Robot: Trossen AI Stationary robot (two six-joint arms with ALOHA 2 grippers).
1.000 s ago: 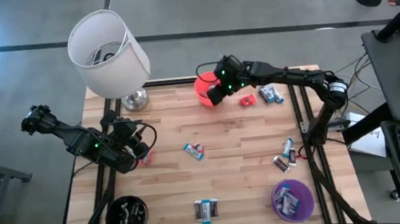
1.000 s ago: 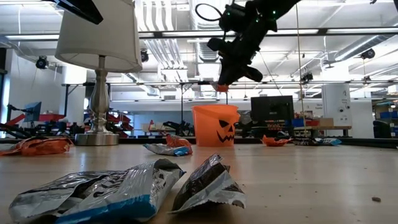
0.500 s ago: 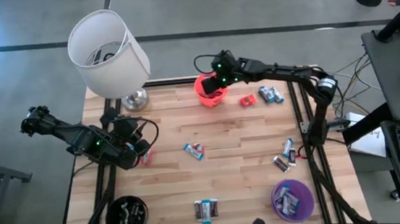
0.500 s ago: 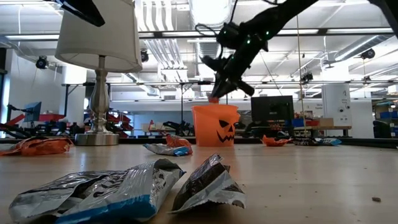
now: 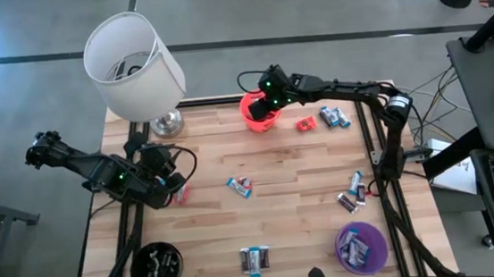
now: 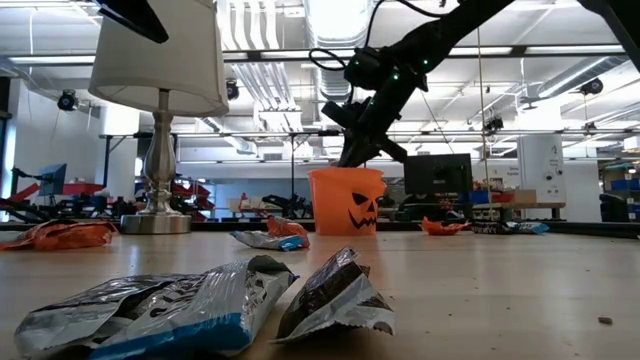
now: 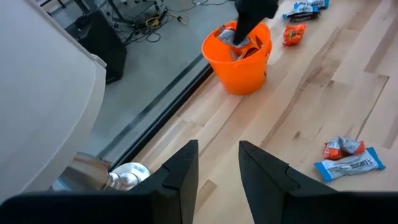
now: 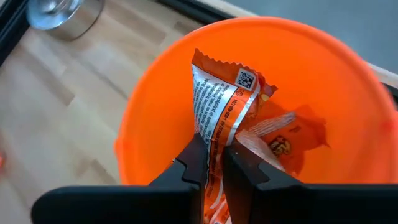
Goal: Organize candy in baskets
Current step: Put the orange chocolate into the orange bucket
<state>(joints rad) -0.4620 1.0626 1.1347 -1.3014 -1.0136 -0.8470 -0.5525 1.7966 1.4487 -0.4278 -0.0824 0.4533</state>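
Note:
The orange-red basket [image 5: 259, 110] stands on its base at the table's far edge; orange-wrapped candy [image 8: 283, 140] lies inside it. My right gripper [image 8: 214, 158] hovers at its mouth [image 6: 347, 172], shut on an orange-and-silver wrapped candy [image 8: 217, 102]. At the table's left, my left gripper [image 7: 217, 162] stands open with nothing between its fingers, beside a red candy [image 5: 180, 194]. The purple basket [image 5: 361, 246] and the black basket [image 5: 156, 265] stand at the near edge, both with candy in them. My right gripper pinches the candy's wrapper [image 8: 214, 146] between its two fingers. The fingers slant down from the table's right side. The candy sticks out past the fingertips into the basket's mouth, its crimped end [image 8: 208, 62] foremost, clear of the table.
A white lamp [image 5: 133, 66] stands at the far left, its metal base [image 5: 167, 123] on the table. Loose candies lie at the middle [image 5: 239, 186], near edge [image 5: 255, 260], right [image 5: 352, 192] and far right [image 5: 334, 116], with a red one [image 5: 306, 123] near the orange-red basket.
My right gripper has sunk with the candy and gone a little toward the table's left edge. It was above the orange-red basket's right side and now stands at its mouth, the candy reaching inside.

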